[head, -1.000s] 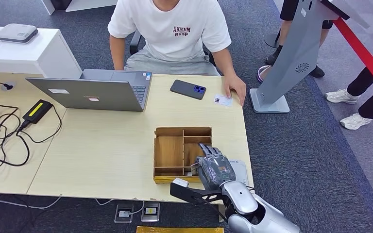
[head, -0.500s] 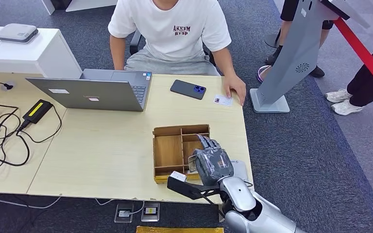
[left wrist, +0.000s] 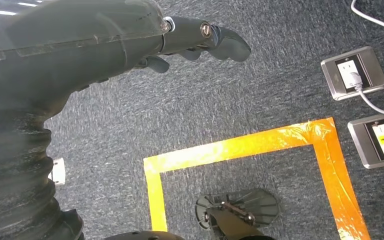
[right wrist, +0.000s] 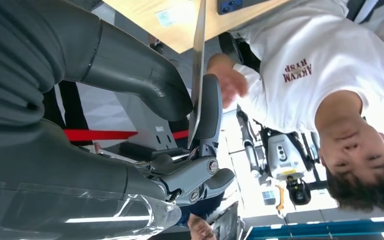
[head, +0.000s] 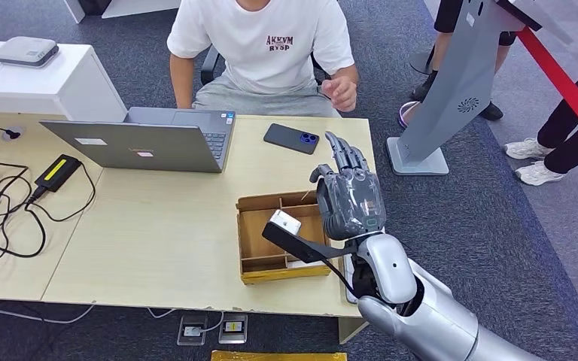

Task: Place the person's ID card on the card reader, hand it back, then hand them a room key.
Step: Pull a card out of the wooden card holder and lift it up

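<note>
My right hand (head: 350, 197) is raised above the table's right side, beyond the wooden box (head: 282, 275). In the right wrist view it pinches a thin card (right wrist: 197, 75), seen edge-on, between the thumb and a finger. A small white ID card (right wrist: 166, 16) lies on the table near the far edge. The person in a white T-shirt (head: 267, 45) sits across the table, with one hand (head: 341, 92) lifted in front of the chest. My left hand (left wrist: 130, 45) hangs over the carpet and holds nothing.
An open laptop (head: 147, 143) and a dark phone (head: 291, 138) lie on the far side of the table. Cables and a charger (head: 56, 171) are at the left. A grey stand (head: 451, 83) and a red barrier (head: 564, 83) are on the right, where other people's legs show.
My right hand has risen out of the wooden box and moved forward toward the person, with a card in its fingers. The person's hand has lifted off the table.
</note>
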`<state>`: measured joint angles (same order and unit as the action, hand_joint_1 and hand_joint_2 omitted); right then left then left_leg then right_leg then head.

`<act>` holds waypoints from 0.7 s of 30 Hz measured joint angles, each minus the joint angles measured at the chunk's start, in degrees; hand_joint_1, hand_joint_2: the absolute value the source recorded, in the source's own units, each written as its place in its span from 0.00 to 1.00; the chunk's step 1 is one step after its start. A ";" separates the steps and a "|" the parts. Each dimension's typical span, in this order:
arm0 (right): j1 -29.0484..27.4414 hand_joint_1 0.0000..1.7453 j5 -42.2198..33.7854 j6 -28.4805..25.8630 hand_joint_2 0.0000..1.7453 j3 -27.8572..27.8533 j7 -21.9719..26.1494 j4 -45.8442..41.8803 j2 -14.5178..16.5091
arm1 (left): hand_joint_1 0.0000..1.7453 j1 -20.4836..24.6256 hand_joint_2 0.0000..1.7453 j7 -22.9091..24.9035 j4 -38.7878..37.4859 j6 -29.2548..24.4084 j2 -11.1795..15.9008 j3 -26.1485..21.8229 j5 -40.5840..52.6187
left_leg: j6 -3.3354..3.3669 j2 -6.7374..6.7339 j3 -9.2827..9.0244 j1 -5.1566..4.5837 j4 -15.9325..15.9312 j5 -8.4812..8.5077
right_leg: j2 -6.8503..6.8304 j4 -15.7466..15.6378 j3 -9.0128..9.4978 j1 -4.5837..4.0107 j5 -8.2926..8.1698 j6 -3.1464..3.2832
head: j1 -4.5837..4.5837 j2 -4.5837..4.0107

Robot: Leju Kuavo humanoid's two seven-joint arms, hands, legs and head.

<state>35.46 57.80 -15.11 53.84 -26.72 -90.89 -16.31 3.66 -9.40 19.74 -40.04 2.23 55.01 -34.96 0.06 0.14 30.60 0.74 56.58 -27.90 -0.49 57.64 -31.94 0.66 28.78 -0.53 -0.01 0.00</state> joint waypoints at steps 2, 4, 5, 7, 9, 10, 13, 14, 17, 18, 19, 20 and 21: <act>0.20 1.00 0.14 0.03 1.00 -0.37 -0.05 -1.22 -0.22 | 0.00 0.01 1.00 0.00 0.00 0.00 0.00 0.00 0.15 | 0.00 0.00 0.00 0.00 0.00 0.00 | 0.00 0.00 0.00 0.00 0.00 0.00 | 0.00 0.00; 0.33 1.00 0.29 0.06 1.00 -0.61 -0.05 -2.11 -0.41 | 0.00 0.02 1.00 0.00 0.00 0.00 0.00 0.00 0.20 | 0.00 0.00 0.00 0.00 0.00 0.00 | 0.01 0.00 0.00 0.00 0.00 0.00 | -0.01 0.00; 0.36 1.00 0.34 0.07 1.00 -0.68 -0.05 -2.43 -0.48 | 0.00 0.02 1.00 0.00 0.00 0.00 0.00 0.00 0.21 | 0.00 0.00 0.00 0.00 0.00 0.00 | 0.01 0.00 0.00 0.00 0.00 0.00 | -0.01 0.00; 0.37 1.00 0.40 0.09 1.00 -0.91 -0.05 -3.06 -0.59 | 0.00 0.02 1.00 0.00 0.00 0.00 0.00 0.00 0.21 | 0.00 0.00 0.00 0.00 0.00 0.00 | 0.01 0.00 0.00 0.00 0.00 0.00 | 0.00 0.00; 0.38 1.00 0.43 0.09 1.00 -1.21 -0.05 -3.65 -0.70 | 0.00 0.02 1.00 0.00 0.00 0.00 0.00 0.00 0.21 | 0.00 0.00 0.00 0.00 0.00 0.00 | 0.00 0.00 0.01 0.00 0.00 0.00 | -0.01 0.00; 0.40 1.00 0.43 0.09 1.00 -1.31 -0.05 -3.89 -0.77 | 0.00 0.02 1.00 0.00 0.00 0.00 0.00 0.00 0.21 | 0.00 0.00 0.00 0.00 0.00 0.00 | 0.00 0.00 0.01 0.00 0.00 0.00 | 0.00 0.00; 0.42 1.00 0.43 0.11 1.00 -1.40 -0.05 -4.42 -0.95 | 0.00 0.02 1.00 0.00 0.00 0.00 0.00 0.00 0.21 | 0.00 0.00 0.00 0.00 0.00 0.00 | 0.01 0.00 0.00 0.00 0.00 0.00 | 0.00 0.00; 0.42 1.00 0.43 0.12 1.00 -1.41 -0.05 -4.57 -0.99 | 0.00 0.02 1.00 0.00 0.00 0.00 0.00 0.00 0.21 | 0.00 0.00 0.00 0.00 0.00 0.00 | 0.01 0.00 0.00 0.00 0.00 0.00 | 0.00 0.00; 0.43 1.00 0.43 0.11 1.00 -1.43 -0.05 -4.94 -1.07 | 0.00 0.02 1.00 0.00 0.00 0.00 0.00 0.00 0.21 | 0.00 0.00 0.00 0.00 0.00 0.00 | 0.01 0.00 0.00 0.00 0.00 0.00 | 0.00 0.00; 0.43 1.00 0.43 0.13 1.00 -1.43 -0.05 -5.03 -1.09 | 0.00 0.02 1.00 0.00 0.00 0.00 0.00 0.00 0.21 | 0.00 0.00 0.00 0.00 0.00 0.00 | 0.01 0.00 0.00 0.00 0.00 0.00 | -0.01 0.00; 0.43 1.00 0.44 0.16 1.00 -1.43 -0.04 -5.12 -1.11 | 0.00 0.02 1.00 0.00 0.00 0.00 0.00 0.00 0.22 | 0.00 0.00 0.00 0.00 0.00 0.00 | 0.01 0.00 0.00 0.00 0.00 0.00 | 0.00 0.00; 0.44 1.00 0.43 0.27 1.00 -1.43 0.02 -5.19 -1.14 | 0.00 0.03 1.00 0.04 0.00 0.01 0.00 0.00 0.28 | 0.00 0.00 0.01 0.00 0.00 0.00 | 0.01 0.00 0.00 0.00 0.00 0.00 | 0.00 0.00; 0.50 1.00 0.32 0.57 1.00 -1.42 0.15 -5.24 -1.17 | 0.00 0.06 1.00 0.21 0.00 0.04 0.00 0.01 0.43 | 0.00 0.00 0.01 0.00 0.00 0.00 | 0.01 0.00 0.00 0.00 0.00 0.00 | 0.00 0.00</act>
<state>35.96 58.12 -14.54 52.42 -26.57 -96.13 -17.48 3.72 -9.18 19.74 -40.00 2.23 55.02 -34.53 0.06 0.14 30.61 0.73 56.58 -27.90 -0.49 57.64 -31.94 0.66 28.78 -0.53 -0.01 0.00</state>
